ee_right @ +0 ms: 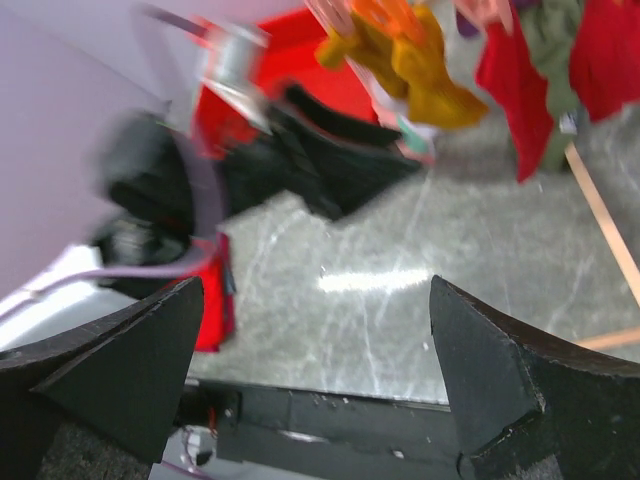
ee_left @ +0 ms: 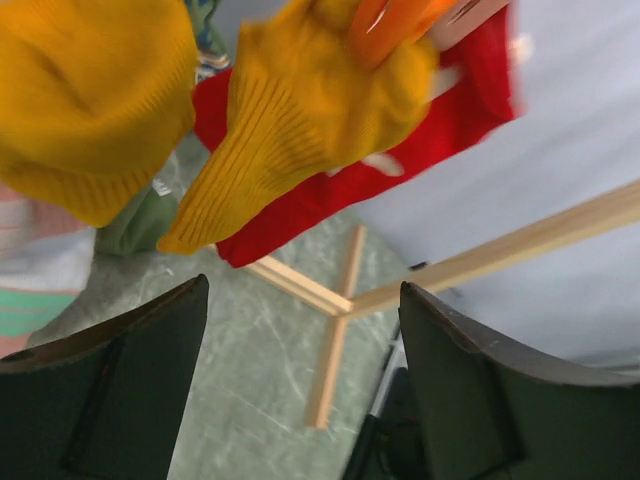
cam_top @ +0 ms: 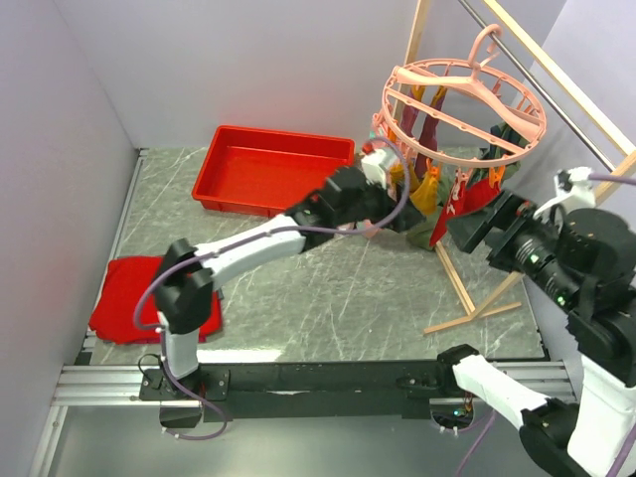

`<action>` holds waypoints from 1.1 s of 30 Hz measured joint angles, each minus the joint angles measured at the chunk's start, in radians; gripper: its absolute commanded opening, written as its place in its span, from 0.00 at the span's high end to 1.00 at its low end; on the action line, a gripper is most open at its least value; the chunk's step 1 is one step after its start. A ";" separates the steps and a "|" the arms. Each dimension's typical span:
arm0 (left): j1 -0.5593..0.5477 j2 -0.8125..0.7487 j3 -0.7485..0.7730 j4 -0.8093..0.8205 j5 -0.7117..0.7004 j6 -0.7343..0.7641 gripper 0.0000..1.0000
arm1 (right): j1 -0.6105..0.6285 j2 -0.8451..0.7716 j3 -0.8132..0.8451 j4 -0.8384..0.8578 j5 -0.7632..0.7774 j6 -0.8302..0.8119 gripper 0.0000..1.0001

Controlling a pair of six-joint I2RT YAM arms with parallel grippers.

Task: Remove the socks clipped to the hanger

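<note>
Socks [cam_top: 425, 192] hang lengthwise down from hanger [cam_top: 475, 83], mustard sock [ee_left: 300, 120] just above wide-open, empty left jaws; right jaws, even wider and empty, stand farther off.

Counter [cam_top: 328, 288]: grey-green marble-look top, kinda scuffed, white walls at left and back. 3 things sitting on it. Red plastic tray [cam_top: 283, 136] at back, left of centre, turned a bit off square. Floppy red cloth [cam_top: 119, 298] bunched at near-left edge, well apart from tray. Wooden frame foot [cam_top: 472, 317] on right side, thin slats crossing flat on the surface.
</note>
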 measured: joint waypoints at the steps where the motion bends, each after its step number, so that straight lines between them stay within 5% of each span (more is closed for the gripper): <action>1: -0.011 0.022 0.006 0.005 -0.016 0.011 0.15 | 0.000 0.018 0.035 0.000 0.000 -0.004 0.00; 3: -0.031 0.069 0.024 0.007 -0.038 0.027 0.05 | 0.000 0.040 0.084 -0.002 -0.003 -0.009 0.00; 12: -0.068 0.117 0.052 0.026 -0.187 0.066 0.01 | 0.000 0.014 0.064 -0.013 -0.008 -0.011 0.00; 23: -0.063 0.177 0.104 0.092 -0.312 0.065 0.10 | 0.000 -0.005 0.013 0.003 -0.012 -0.014 0.00; 32: -0.059 0.223 0.146 0.095 -0.314 0.035 0.69 | 0.000 0.014 0.002 0.011 -0.014 -0.037 0.00; 33: -0.059 0.226 0.153 0.095 -0.314 0.032 0.88 | 0.000 0.018 0.002 0.011 -0.014 -0.039 0.00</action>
